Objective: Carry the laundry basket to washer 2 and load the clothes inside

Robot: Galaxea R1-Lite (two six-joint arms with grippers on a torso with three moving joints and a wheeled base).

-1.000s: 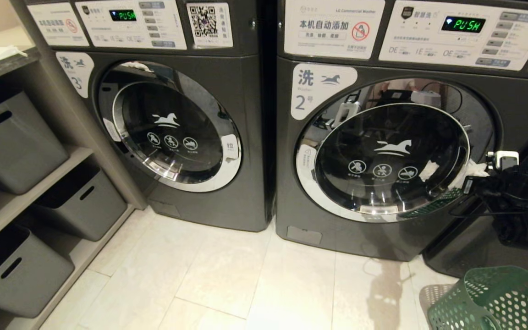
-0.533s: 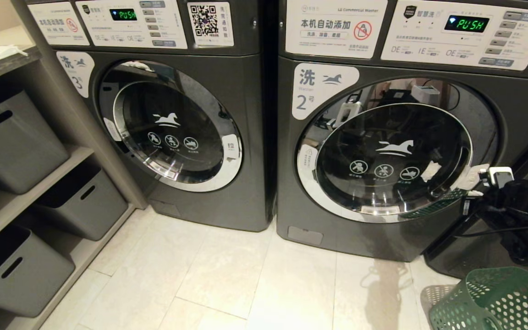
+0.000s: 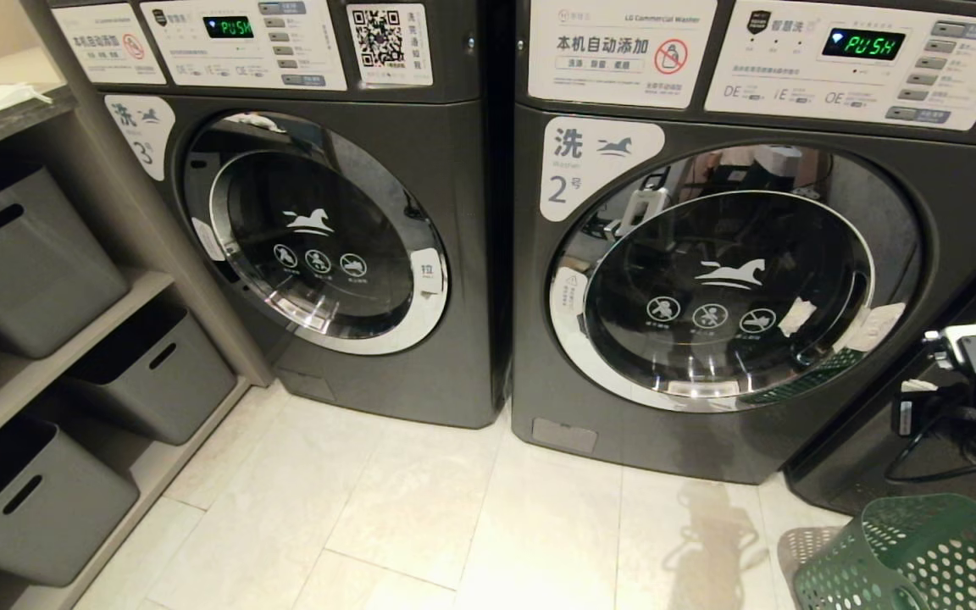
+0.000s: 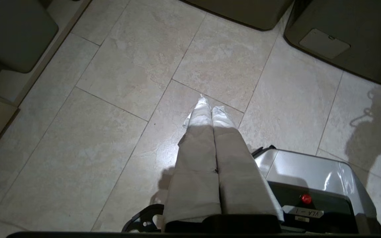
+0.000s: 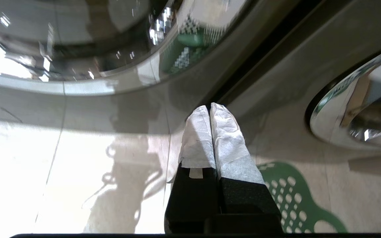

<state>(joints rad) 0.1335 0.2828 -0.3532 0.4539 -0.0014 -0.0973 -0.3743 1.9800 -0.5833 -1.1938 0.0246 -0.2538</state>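
Two grey washers fill the head view, side by side with both round doors closed: washer 2 (image 3: 725, 280) on the right, its horse label and numeral at the upper left of the door, and the washer marked 3 (image 3: 318, 237) to its left. A second ago the right arm (image 3: 975, 381) stood at the right rim of washer 2's door; since then it has risen and pulled away to the right, so it now sits at the picture's right edge, clear of the door, just above the laundry basket (image 3: 912, 555). The basket stands on the pale floor tiles (image 3: 420, 508) at the bottom right corner, only partly in view, where it was before; I cannot see any clothes in it from here. Grey storage bins (image 3: 22, 263) sit on the shelves at the left, unchanged.

From the left wrist, the left claw (image 4: 210, 107) points down over bare tiles, its two cloth-wrapped fingers pressed together on nothing, with the robot's base (image 4: 313, 185) just beneath.

From the right wrist, the right claw (image 5: 208, 109) is likewise pressed together and empty, its tips near the dark seam beside washer 2 (image 5: 78, 76). The basket's green perforated rim (image 5: 289, 198) lies just beside the fingers.
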